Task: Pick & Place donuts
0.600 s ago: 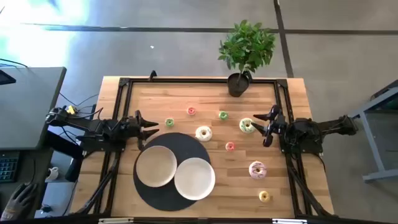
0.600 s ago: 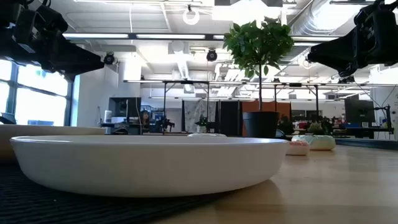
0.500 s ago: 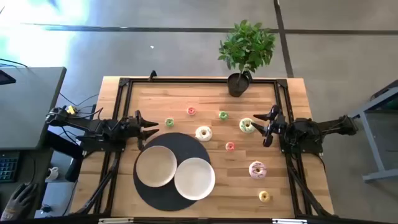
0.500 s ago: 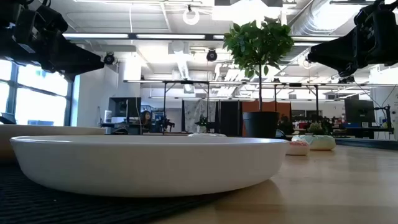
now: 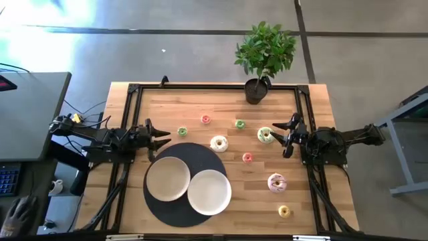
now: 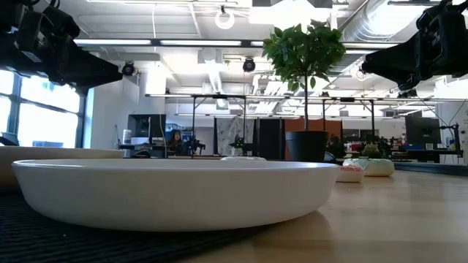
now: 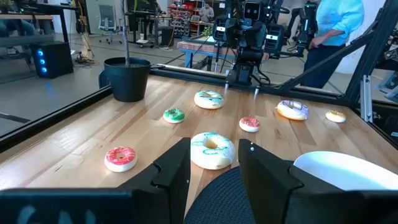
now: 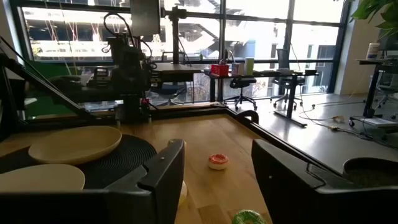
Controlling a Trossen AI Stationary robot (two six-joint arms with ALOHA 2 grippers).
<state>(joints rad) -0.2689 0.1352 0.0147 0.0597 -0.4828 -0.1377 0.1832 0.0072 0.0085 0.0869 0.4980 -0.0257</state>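
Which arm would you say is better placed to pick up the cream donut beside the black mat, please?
Probably the left. The left gripper is open and faces the cream donut across the mat. The right gripper, also open, sits nearer the green-white donut.

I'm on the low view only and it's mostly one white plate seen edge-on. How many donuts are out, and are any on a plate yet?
Observer: Eight donuts in the high view, all on the wood, none on the two white plates.
Operator: Which one is nearest the right gripper?
Observer: The green-white donut, just in front of the open right gripper.
Operator: And the left?
Observer: The left gripper is open too, at the edge of the dark mat, near a tiny green donut.
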